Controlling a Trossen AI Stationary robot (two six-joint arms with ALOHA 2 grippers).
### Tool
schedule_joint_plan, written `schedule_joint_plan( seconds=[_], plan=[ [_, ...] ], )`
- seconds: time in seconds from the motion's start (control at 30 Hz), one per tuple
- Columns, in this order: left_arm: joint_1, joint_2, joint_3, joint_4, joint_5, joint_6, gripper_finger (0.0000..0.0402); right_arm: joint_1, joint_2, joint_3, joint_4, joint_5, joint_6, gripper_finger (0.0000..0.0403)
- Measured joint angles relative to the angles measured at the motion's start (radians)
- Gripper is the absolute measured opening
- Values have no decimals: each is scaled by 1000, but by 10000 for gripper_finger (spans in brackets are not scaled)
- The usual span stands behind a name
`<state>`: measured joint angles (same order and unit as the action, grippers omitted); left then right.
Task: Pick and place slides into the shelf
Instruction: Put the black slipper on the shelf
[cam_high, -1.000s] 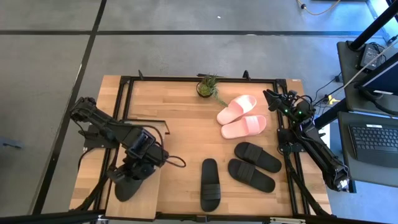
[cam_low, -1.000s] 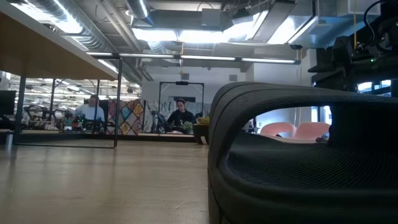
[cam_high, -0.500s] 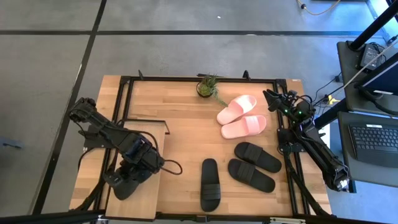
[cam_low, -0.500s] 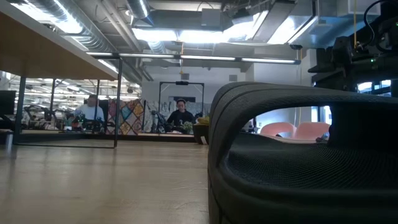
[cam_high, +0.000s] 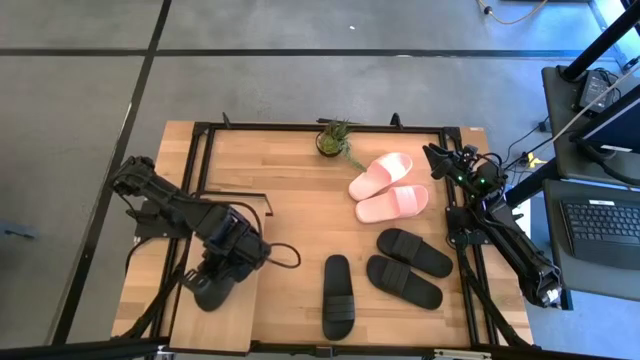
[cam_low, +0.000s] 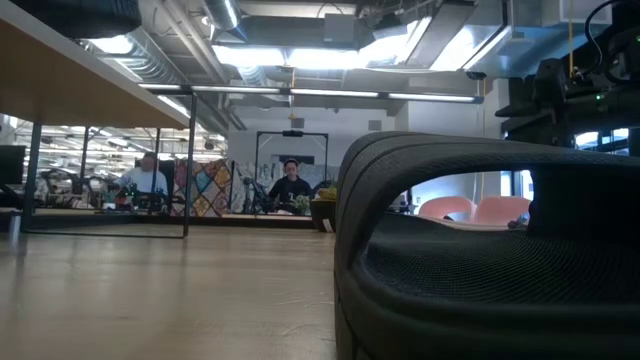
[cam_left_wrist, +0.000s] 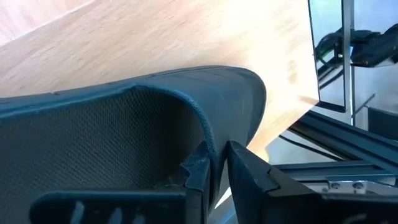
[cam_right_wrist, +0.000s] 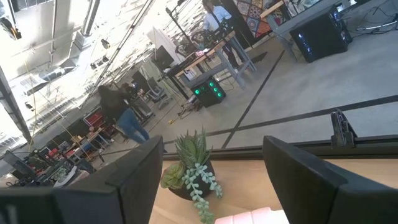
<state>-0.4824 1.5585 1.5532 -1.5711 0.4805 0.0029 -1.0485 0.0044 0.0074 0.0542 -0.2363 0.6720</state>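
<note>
At the shelf by the tabletop's near-left corner, a black slide is pinched at its strap edge by the left gripper. Light, flexible foam is judged; the strap is best gripped. Partly open jaws are shown by the right gripper

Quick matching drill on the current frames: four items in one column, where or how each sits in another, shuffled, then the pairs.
Items:
1. left gripper
2. right gripper
3. pink slides
4. potted plant

Places or states:
A. at the table's far edge, middle
B. lying side by side on the table, near the right arm
C. open, waiting at the table's right edge
D. over the shelf, fingers astride a black slide's strap

Pairs: 1-D, 2-C, 3-B, 4-A
</note>
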Motion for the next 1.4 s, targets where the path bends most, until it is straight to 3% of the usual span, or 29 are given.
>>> schedule_joint_plan(
  seconds=[0.3, 0.67, 0.8, 0.93, 1.17, 1.4],
  plan=[
    [39, 0, 0, 0, 2, 0, 52, 0, 0, 0, 0, 0, -1, 275],
    [89, 0, 0, 0, 1, 4, 158, 0, 0, 0, 0, 0, -23, 275],
    [116, -7, 0, 1, 1, 2, 173, 0, 0, 0, -1, 7, -27, 275],
    [168, -58, 17, -2, -2, -105, 175, 0, 0, 0, -1, 9, -30, 275],
    [220, -144, 166, 20, -152, -365, 175, 0, 0, 0, -1, 10, -30, 275],
    [112, -156, 321, 127, -441, -746, 175, 0, 0, 0, -1, 10, -30, 275]
  ],
)
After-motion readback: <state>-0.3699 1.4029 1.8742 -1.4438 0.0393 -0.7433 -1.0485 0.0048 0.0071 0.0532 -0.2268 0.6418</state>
